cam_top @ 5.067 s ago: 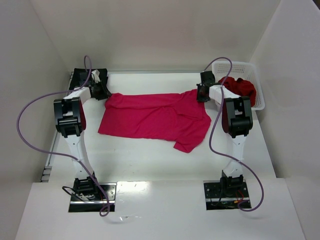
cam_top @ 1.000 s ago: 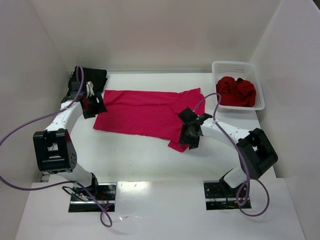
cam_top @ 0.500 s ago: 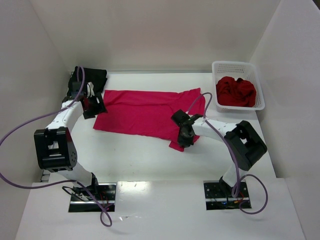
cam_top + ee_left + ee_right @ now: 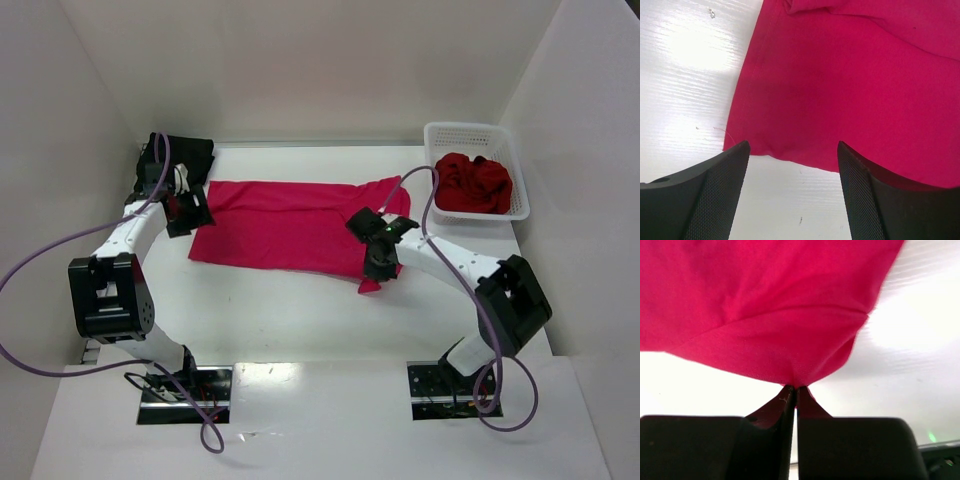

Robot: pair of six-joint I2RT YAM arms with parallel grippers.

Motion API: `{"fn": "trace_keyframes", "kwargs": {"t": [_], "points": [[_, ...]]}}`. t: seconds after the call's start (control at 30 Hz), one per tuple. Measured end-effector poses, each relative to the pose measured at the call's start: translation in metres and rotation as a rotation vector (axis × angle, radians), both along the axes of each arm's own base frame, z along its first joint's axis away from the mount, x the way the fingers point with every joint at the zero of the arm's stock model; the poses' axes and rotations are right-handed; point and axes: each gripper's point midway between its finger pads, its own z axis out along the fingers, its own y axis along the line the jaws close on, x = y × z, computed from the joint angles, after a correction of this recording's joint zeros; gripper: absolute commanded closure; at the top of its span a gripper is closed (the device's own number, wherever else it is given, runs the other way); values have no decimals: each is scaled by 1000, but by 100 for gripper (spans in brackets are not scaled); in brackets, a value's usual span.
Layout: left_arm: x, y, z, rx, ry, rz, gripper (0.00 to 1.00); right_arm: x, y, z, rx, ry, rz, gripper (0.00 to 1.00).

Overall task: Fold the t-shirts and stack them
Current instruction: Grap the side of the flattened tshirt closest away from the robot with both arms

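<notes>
Folding the crimson t-shirt (image 4: 290, 225): right end effector (image 4: 796, 389) pinches its sleeve, left end effector (image 4: 792, 150) open; next, probably carry sleeve inward.

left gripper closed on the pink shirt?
No: in the left wrist view the left gripper has its fingers wide apart, with the pink t-shirt lying flat on the table beyond them, unpinched.

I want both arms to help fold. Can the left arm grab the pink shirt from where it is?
Probably yes. The left pincer is open over a corner of the pink shirt, and nothing lies between them. The right pincer pinches the shirt's other end, well out of the way.
</notes>
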Motion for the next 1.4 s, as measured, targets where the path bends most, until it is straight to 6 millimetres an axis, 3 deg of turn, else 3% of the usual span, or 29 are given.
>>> {"fn": "trace_keyframes", "kwargs": {"t": [0.2, 0.27, 0.33, 0.37, 0.4, 0.47, 0.5, 0.53, 0.8, 1.0, 1.23, 1.4], "points": [[0, -1, 0, -2, -2, -10, 21, -3, -18, 15, -56, 8, -8, 92], [0, -1, 0, 4, -3, -18, 21, 0, -25, 18, -85, 18, -15, 86], [0, 0, 0, 6, -5, -22, 21, -3, -29, 19, -103, 33, -13, 72], [0, -1, 0, 5, -5, -23, 21, -5, -30, 20, -110, 42, -9, 54], [1, -1, 1, 3, -7, -24, 21, -7, -32, 21, -116, 51, -1, 47], [1, -2, 1, -2, -10, -29, 21, -9, -32, 22, -119, 66, 25, 12], [1, -3, 1, -6, -11, -31, 21, -10, -30, 22, -112, 69, 27, 11], [1, -4, 1, -10, -11, -35, 21, -11, -29, 22, -103, 75, 39, 5], [-1, -10, 0, -37, -3, -59, 21, -13, -10, 41, 32, 38, 78, 3], [-4, -11, -2, -39, 13, -74, 21, -36, -14, 14, 33, 126, 75, 3], [-11, -14, -5, -42, 41, -79, 22, -39, -5, 9, 94, 107, -23, 6], [-18, -11, -13, -34, 90, -47, 23, -34, 1, 23, 173, 30, -70, 6]]}}
